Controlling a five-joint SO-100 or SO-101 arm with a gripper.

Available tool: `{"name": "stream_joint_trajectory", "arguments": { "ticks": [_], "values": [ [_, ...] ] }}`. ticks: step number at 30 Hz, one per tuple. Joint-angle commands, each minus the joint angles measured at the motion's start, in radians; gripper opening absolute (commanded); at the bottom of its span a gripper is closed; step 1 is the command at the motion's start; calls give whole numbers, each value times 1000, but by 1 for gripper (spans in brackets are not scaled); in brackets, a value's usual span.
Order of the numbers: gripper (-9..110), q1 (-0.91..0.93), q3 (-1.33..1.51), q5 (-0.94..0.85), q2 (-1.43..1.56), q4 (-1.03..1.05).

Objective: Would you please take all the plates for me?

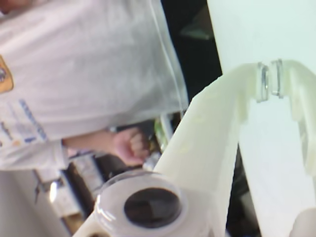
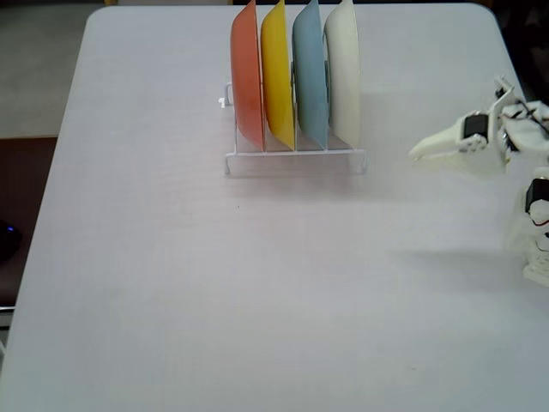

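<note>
Fixed view, left to right. Grey-white table [image 2: 171,283], bare across its left and lower parts. Toward the upper centre, white wire rack [image 2: 296,160] resting on the table surface. Four plates on edge in the rack, side by side in separate slots: orange plate [image 2: 246,77] at far left, then yellow plate [image 2: 277,75], then light blue plate [image 2: 310,77], then cream-white plate [image 2: 343,75] at far right. All four roughly upright, close together, lower rims seated in the rack.

Right of the rack and well apart from it: gripper [image 2: 420,153], white, tapering to a point aimed left toward the rack, raised above the table with its shadow below. Fingers pressed together at the tip, nothing between them. No contact with rack or plates. White arm body [image 2: 536,232] at the right edge.

Wrist view, left to right. Person in a white shirt [image 1: 89,64], blurred, with a fist [image 1: 131,146] at centre. Pale gripper finger [image 1: 197,148] crossing diagonally in the foreground. Plates not visible in this view.
</note>
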Motion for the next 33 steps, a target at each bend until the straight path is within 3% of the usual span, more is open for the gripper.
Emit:
{"name": "stream_joint_trajectory", "arguments": {
  "ticks": [1,7,17,33],
  "values": [
    [0,52,-230,-55,-152,28],
    [6,143,-469,-225,-407,-9],
    [32,258,-690,-489,-634,57],
    [35,328,-913,-713,-862,83]
  ]
}}
